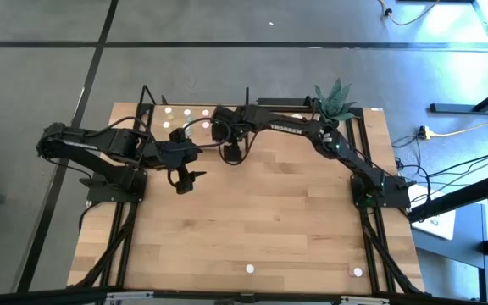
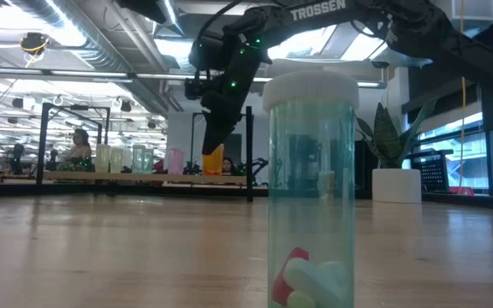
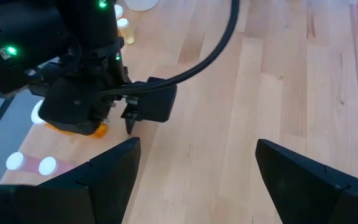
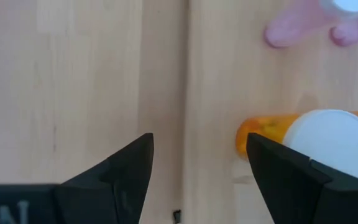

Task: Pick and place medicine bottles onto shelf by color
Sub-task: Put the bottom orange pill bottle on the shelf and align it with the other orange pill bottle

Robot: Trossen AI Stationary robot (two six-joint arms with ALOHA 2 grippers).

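Observation:
An orange medicine bottle (image 4: 263, 134) with a white cap stands on the wood just outside one finger of my right gripper (image 4: 197, 140). The gripper is open, points down over the far left of the table (image 1: 231, 151), and has only bare wood in its gap. The same orange bottle (image 3: 82, 129) shows under that gripper in the left wrist view. A pink bottle (image 4: 297, 28) stands a little beyond it. Several white-capped bottles (image 1: 186, 112) stand on the shelf (image 1: 195, 119) along the far edge. My left gripper (image 1: 185, 180) hangs open above the table, nearer than the right one.
A clear green bottle (image 2: 311, 188) with pills inside stands at the near edge (image 1: 250, 268), and another white-capped bottle (image 1: 357, 272) stands to its right. A potted plant (image 1: 335, 100) sits at the far right. Bare wood lies in the table's middle (image 1: 269, 212).

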